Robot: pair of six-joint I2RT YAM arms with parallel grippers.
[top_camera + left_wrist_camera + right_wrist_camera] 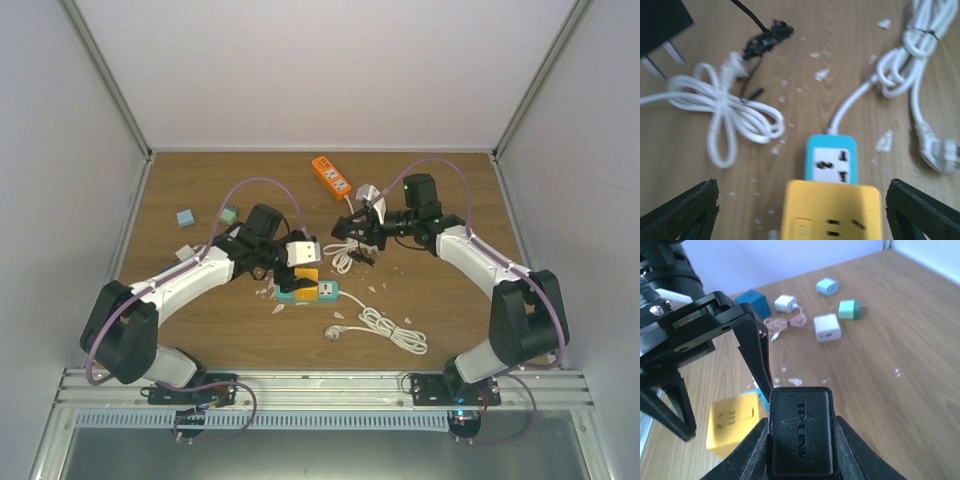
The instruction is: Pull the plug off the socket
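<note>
The black TP-Link adapter plug (pixel 799 415) fills the bottom of the right wrist view, clamped on both flanks by the right gripper (pixel 801 445), which holds it clear of the table. In the left wrist view the same black body sits in the upper left corner, and its two prongs (pixel 662 62) are bare and in no socket.

The left gripper (pixel 801 202) stands wide. Its two fingertips (pixel 697 205) sit at the lower corners of that view, either side of the yellow socket cube (pixel 832 215) and apart from it. The cube rests on the middle of the teal power strip (pixel 831 160). The strip's long axis runs straight up the frame between the left fingers, and its white cord (pixel 850 107) leaves from the far end.

In the top view the strip (pixel 312 291) lies at centre frame just under the left gripper, with the held plug up and to the right of it. The left arm is therefore the nearer one to the socket, and the right arm alone carries the plug.

Judging from the bare prongs, the separation looks already made. What remains probably depends on the right arm moving the plug away from the strip's upper face.
</note>
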